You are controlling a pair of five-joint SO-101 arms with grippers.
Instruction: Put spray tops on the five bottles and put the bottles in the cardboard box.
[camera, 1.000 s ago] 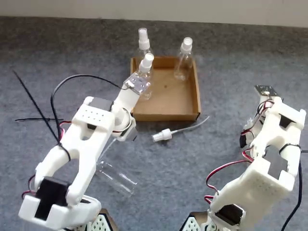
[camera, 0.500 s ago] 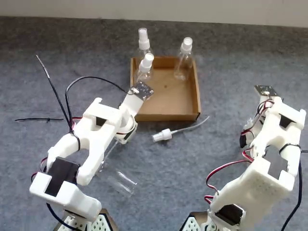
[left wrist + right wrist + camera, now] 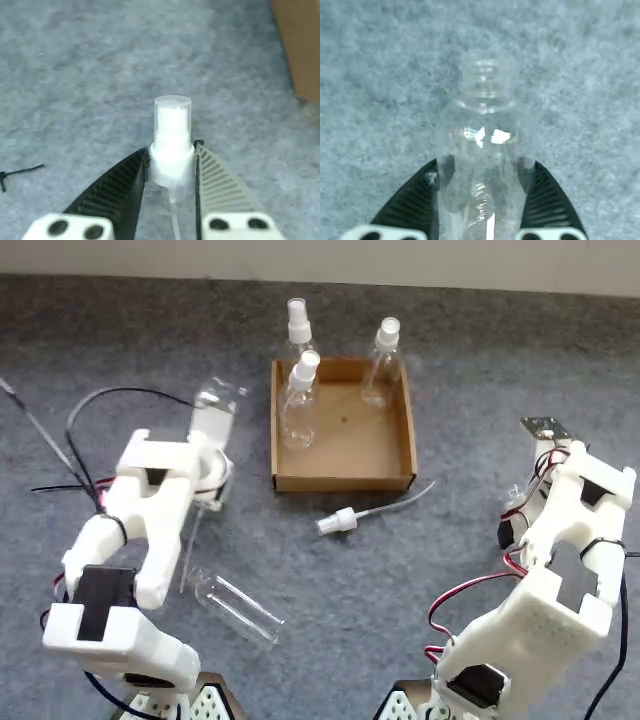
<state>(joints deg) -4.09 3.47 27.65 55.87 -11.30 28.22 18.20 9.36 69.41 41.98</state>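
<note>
Standing in cardboard box (image 3: pixel 345 479): capped bottle (image 3: pixel 299 408) by left wall, second capped bottle (image 3: pixel 380 365) in far right corner.
In box's far left corner: third capped bottle (image 3: pixel 298 328).
Before box: loose spray top (image 3: pixel 338 524); bare bottle (image 3: pixel 240 608) lying farther left.
Left jaws: pinching spray top (image 3: pixel 172 125), left of box.
Right jaws: pinching uncapped bottle (image 3: pixel 485 130), right of box.
Count: five bottles.

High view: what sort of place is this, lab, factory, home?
Likely a lab or hobby bench, not a factory line: a left arm and right arm at a grey carpet-like mat, with a cardboard box and a loose clear bottle.
</note>
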